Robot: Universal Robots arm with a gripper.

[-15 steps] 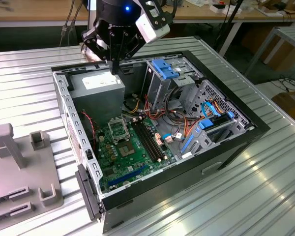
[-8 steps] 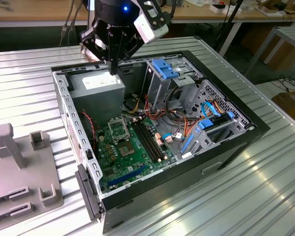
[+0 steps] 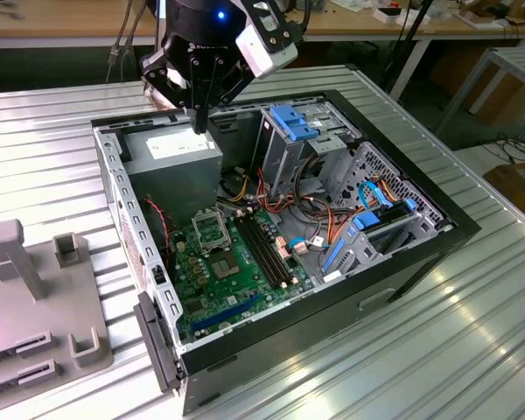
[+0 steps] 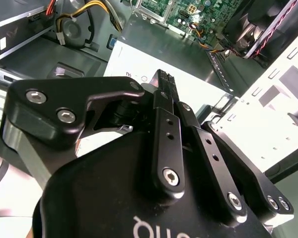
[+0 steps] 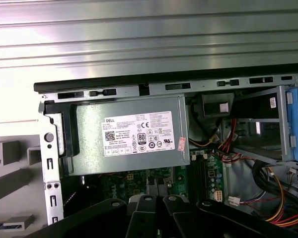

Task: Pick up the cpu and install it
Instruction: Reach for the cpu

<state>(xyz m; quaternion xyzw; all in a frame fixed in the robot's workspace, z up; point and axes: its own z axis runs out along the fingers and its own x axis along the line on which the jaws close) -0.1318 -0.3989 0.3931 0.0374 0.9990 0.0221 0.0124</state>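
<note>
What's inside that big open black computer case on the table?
The case holds a green circuit board, a grey power box, blue-handled metal racks and bundles of coloured wires. The gripper hangs over the power box; whatever lies beneath that box is covered.

Ribbed metal table (image 3: 455, 350).
Open computer case (image 3: 289, 343) on it; grey plastic stand (image 3: 13, 319) at the exterior view's left.
</note>
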